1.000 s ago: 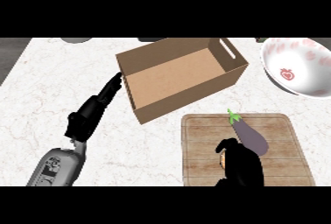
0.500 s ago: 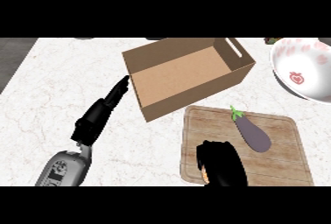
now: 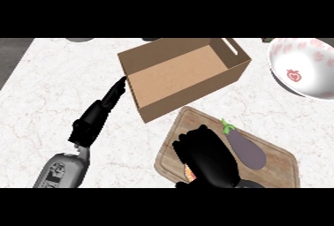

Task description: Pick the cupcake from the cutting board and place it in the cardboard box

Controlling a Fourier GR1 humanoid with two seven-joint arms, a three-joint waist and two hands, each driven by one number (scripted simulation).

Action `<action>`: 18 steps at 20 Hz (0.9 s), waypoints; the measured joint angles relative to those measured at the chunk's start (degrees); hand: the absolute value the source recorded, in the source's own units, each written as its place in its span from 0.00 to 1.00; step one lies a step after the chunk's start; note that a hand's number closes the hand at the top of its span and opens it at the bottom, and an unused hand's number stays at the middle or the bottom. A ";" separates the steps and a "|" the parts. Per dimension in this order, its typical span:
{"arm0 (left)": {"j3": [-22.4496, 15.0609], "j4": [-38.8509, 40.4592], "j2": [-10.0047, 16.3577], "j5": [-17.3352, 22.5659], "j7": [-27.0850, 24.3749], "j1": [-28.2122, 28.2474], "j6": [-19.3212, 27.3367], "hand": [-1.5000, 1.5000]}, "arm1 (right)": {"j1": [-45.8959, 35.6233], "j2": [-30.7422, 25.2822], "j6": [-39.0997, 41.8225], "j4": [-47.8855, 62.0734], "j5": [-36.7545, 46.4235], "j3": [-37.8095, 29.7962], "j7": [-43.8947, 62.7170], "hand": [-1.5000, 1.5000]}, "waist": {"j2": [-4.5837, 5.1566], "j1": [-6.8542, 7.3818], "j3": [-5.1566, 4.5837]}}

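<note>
Head view, left to right. On the white marble worktop (image 3: pixel 39 110), left hand (image 3: pixel 98 117) released, fingers straight, tips touching the left wall of the cardboard box (image 3: pixel 195 95). Box open-topped, just beyond the wooden cutting board (image 3: pixel 277 154). Over the board's near left part, right hand (image 3: pixel 209 154) clenched downward around the cupcake (image 3: pixel 190 172), seen only as an orange-red sliver under the palm. Just right of that hand, purple eggplant (image 3: pixel 244 148) lying on the board. At far right, white bowl (image 3: pixel 303 70) with red pattern.

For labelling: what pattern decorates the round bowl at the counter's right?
The round white bowl has pinkish-red fruit prints; head view.
</note>
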 measured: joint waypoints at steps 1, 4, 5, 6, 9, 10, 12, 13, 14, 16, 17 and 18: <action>0.09 -0.61 0.10 0.09 0.28 0.32 -0.19 0.50 | 0.01 -0.69 0.55 -2.30 -0.59 -0.78 -0.78 1.00 | -0.04 -0.18 0.00; 1.13 -1.14 0.68 0.60 0.79 0.62 -0.95 0.50 | 0.55 -2.05 3.07 -9.59 -2.61 -2.82 -2.15 1.00 | -0.10 -0.60 0.00; 1.18 -0.97 0.54 0.43 0.46 0.89 -0.87 0.50 | 1.11 -2.40 4.19 -12.54 -3.15 -3.00 -2.16 1.00 | -0.12 -0.73 0.00; 0.90 -1.48 0.51 0.15 0.22 1.88 -0.89 0.50 | 0.94 -2.37 5.60 -14.64 -4.37 -3.82 -2.40 1.00 | -0.13 -0.73 0.00; 0.83 -2.30 0.36 -0.09 0.11 2.71 -0.96 0.50 | 0.53 -0.59 10.41 -22.21 -7.96 -5.62 -0.29 1.00 | -0.17 -0.84 -0.01; 0.85 -1.83 0.01 -0.44 0.25 2.00 -0.61 0.50 | 0.07 0.45 11.95 -24.55 -9.07 -6.25 0.96 1.00 | -0.16 -0.95 -0.02; 1.23 -0.78 -0.04 -0.54 -0.45 1.87 -0.74 0.50 | -1.29 2.55 15.32 -28.71 -11.20 -8.42 4.09 1.00 | -0.15 -1.01 -0.04; 0.95 -2.03 -0.08 -0.62 0.07 2.67 -0.74 0.50 | -2.27 3.62 16.42 -29.29 -11.57 -9.72 5.37 1.00 | -0.19 -0.90 -0.03; 1.33 -2.05 0.18 -0.39 0.30 2.47 -1.12 0.50 | -3.55 5.17 17.87 -29.52 -11.80 -10.70 7.05 1.00 | -0.18 -0.89 -0.04; 1.30 -2.14 -0.17 -0.59 0.34 2.57 -1.09 0.50 | -5.33 8.03 19.84 -29.61 -12.22 -12.66 9.41 1.00 | -0.16 -0.85 -0.03; 1.34 -1.92 -0.35 -0.96 -0.26 2.62 -0.93 0.50 | -5.36 8.86 19.72 -29.55 -12.27 -13.28 9.72 1.00 | -0.13 -0.84 -0.03; 1.26 -1.90 -0.50 -0.93 -0.01 2.52 -1.18 0.50 | -6.57 9.77 20.95 -29.55 -12.44 -14.98 10.56 1.00 | -0.12 -0.83 -0.03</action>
